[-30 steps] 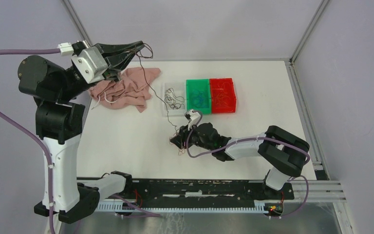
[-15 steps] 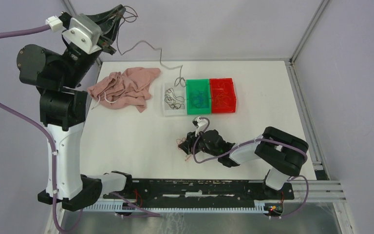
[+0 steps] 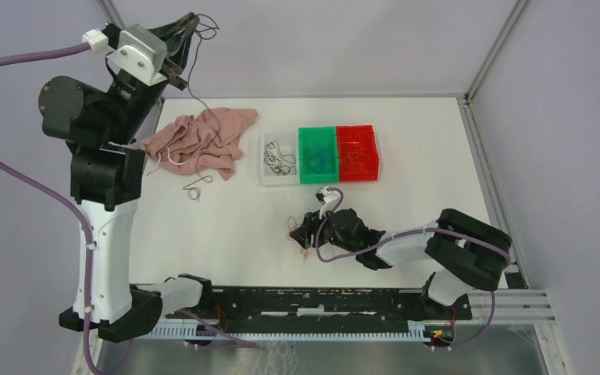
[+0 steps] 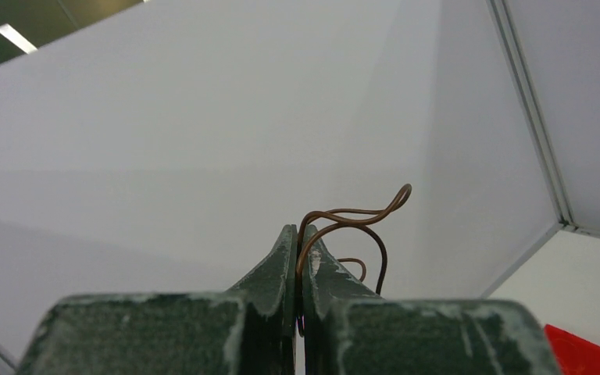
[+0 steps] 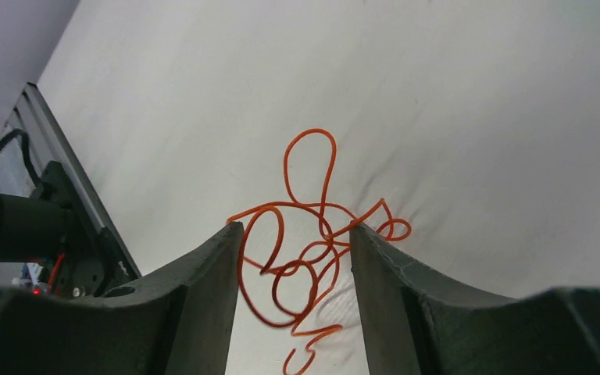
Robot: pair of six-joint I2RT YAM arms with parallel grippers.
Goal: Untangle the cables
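My left gripper [image 4: 298, 230] is raised high at the back left [image 3: 191, 19] and is shut on one end of a thin brown cable [image 4: 359, 215]. That cable hangs down over the pink cloth, and its curled lower end [image 3: 195, 187] swings in the air. My right gripper [image 5: 293, 234] stands open low over the table near the front middle [image 3: 305, 233]. A small orange-red curly cable [image 5: 312, 234] is dropping from between its opening fingers, and a bit of it shows in the top view [image 3: 304, 251].
A crumpled pink cloth [image 3: 199, 141] with a white cord lies at the back left. Three small bins stand in a row at the back middle: clear [image 3: 268, 178] with dark wires, green [image 3: 317, 131], red [image 3: 358, 130]. Frame posts and walls close off the back.
My left gripper rose with the brown cable, whose lower end came away from the right gripper and swung left toward the cloth. The right gripper's jaws opened wider around the orange cable.
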